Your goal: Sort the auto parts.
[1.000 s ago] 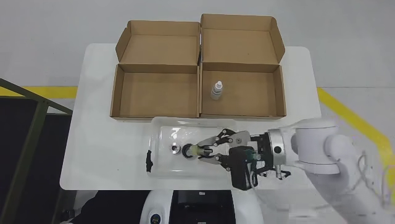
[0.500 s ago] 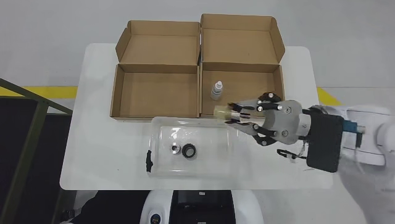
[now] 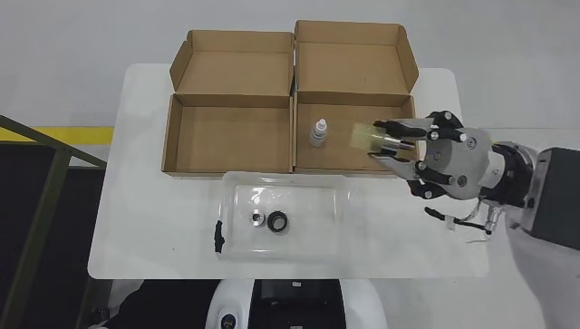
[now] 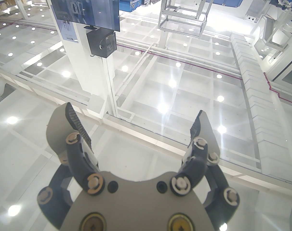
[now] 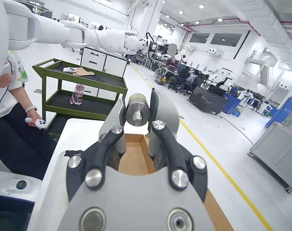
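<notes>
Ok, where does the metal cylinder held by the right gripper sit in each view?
Top view: the metal cylinder is clamped in the right gripper, over the right-hand cardboard box, right of the small bottle.
Right wrist view: the cylinder is mid-picture, end-on between the fingers.
Left wrist view: looks up at the ceiling past the open left gripper.
Shared landmark: the right-hand cardboard box.

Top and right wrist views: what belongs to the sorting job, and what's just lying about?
Job: cylindrical part in right gripper; left box; right box holding small white bottle; clear tray with two ring parts.
Lying about: green cart; pink bottle on it.
</notes>
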Controlling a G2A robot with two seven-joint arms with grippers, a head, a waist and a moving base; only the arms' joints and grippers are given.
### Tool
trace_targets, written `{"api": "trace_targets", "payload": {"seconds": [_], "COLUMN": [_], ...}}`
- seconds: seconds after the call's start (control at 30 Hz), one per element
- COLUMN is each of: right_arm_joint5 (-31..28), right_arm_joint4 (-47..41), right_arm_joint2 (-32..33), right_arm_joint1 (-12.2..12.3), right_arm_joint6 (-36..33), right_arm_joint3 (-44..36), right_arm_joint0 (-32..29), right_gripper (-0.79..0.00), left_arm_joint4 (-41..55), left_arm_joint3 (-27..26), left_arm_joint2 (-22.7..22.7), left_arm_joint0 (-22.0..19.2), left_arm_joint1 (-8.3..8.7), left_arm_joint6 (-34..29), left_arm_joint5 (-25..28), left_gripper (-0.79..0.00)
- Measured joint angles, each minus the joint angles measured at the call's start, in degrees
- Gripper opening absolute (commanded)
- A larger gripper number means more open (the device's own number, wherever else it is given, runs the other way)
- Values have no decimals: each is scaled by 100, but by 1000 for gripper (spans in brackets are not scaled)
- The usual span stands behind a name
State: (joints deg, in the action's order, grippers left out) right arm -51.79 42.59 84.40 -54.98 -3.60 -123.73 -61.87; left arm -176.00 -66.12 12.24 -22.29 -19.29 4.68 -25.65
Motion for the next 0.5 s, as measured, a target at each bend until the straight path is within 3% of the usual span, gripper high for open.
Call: {"api": "trace_targets", "payload": {"seconds": [0.5], "right_arm_joint5": [-56], "right_arm_joint4": [298], "right_arm_joint2": [-339], "right_arm_joint1": [-13], "right_arm_joint6": [-361], "right_arm_joint3": [534], "right_arm_joint0": [93], "right_gripper": [-785], "left_arm_joint4": [0], "left_arm_joint3": [0], "left_arm_joint2": [0], "left_arm_joint0": [0], "left_arm_joint1": [0], "left_arm_joint6": [0], "left_arm_joint5": [0], "left_gripper": [0]}}
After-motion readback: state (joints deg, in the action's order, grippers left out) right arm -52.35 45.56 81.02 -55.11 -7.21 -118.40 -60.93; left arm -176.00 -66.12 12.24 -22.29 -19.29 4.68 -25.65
